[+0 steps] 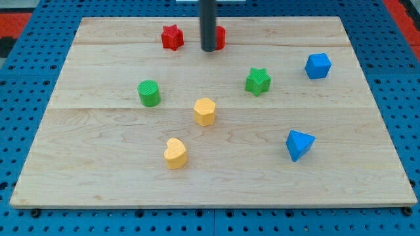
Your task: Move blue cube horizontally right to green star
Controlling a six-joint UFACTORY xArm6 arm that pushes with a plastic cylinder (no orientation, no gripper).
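The blue cube [317, 66] sits on the wooden board [105, 164] near the view's right edge, upper part. The green star [258, 81] lies to its left and slightly lower, with a gap between them. My tip [209, 49] is the lower end of a dark rod near the view's top middle, well to the left of both. It stands in front of a red block [220, 37] and hides most of it.
A red star [172, 37] lies left of my tip. A green cylinder [149, 93] is at the left middle. A yellow hexagonal block [205, 111] and a yellow heart [175, 153] are near the centre. A blue triangular block [298, 144] is at the lower right.
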